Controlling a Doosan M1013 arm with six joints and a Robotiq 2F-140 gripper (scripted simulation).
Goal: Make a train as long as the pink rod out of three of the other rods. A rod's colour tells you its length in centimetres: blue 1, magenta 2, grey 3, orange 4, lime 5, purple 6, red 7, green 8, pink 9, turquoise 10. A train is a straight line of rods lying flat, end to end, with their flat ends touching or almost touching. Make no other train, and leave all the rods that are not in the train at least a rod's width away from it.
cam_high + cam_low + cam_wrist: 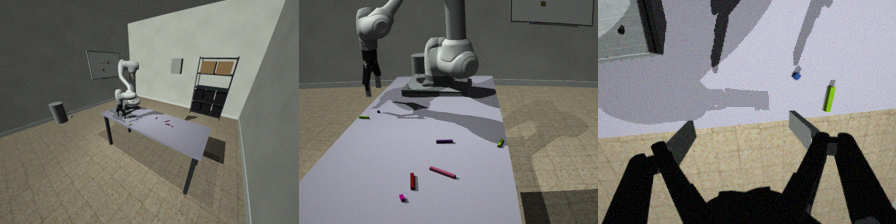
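Note:
My gripper (371, 86) is open and empty, hanging above the table's left edge near the arm's base; in the wrist view its fingers straddle that edge. A small blue rod (378, 111) and a lime rod (364, 117) lie on the table just in front of it, and both show in the wrist view, the blue rod (796, 76) and the lime rod (829, 98). Further forward lie a purple rod (444, 141), the pink rod (442, 172), a red rod (412, 181) and a magenta rod (402, 198). A second lime rod (500, 143) sits at the right edge.
The arm's base plate (433, 87) stands at the far end of the table. The table's left edge (748, 125) runs right under the gripper, with tiled floor beyond it. A grey bin (58, 112) and a shelf (214, 87) stand away from the table.

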